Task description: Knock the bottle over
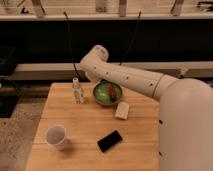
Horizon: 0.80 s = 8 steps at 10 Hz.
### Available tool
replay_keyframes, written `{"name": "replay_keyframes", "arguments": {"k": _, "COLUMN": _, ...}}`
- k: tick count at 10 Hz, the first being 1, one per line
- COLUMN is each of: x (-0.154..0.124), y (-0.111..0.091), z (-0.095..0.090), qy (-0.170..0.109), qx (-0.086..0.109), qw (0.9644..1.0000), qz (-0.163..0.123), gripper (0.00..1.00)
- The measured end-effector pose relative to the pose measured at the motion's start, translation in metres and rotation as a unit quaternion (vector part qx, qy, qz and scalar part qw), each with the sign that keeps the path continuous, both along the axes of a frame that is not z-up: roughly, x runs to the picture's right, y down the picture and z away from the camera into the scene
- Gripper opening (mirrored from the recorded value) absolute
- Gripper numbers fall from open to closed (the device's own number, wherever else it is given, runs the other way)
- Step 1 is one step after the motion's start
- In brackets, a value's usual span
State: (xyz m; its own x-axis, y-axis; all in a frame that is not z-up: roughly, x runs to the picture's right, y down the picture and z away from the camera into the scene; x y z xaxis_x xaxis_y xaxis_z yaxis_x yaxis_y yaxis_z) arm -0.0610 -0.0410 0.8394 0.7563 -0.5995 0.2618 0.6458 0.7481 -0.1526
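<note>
The bottle (77,91) is small, slim and clear with a white cap, and it stands upright near the far left of the wooden table (80,122). My white arm (130,77) reaches in from the right, and its bent end (95,57) hangs just above and to the right of the bottle. My gripper is hidden behind that end of the arm, somewhere between the bottle and the green bowl (107,95). It is shut, and nothing can be seen in it.
The green bowl holds something red and sits right of the bottle. A white packet (122,110) lies in front of the bowl. A black phone (109,140) and a white paper cup (56,136) sit nearer the front edge. Behind the table runs a dark counter.
</note>
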Motion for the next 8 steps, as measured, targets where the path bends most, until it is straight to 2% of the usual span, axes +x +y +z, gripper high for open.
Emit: {"name": "replay_keyframes", "arguments": {"k": 8, "x": -0.026, "y": 0.012, "z": 0.012, "qy": -0.034, "qx": 0.003, "qw": 0.9985, "qz": -0.042, "gripper": 0.01}}
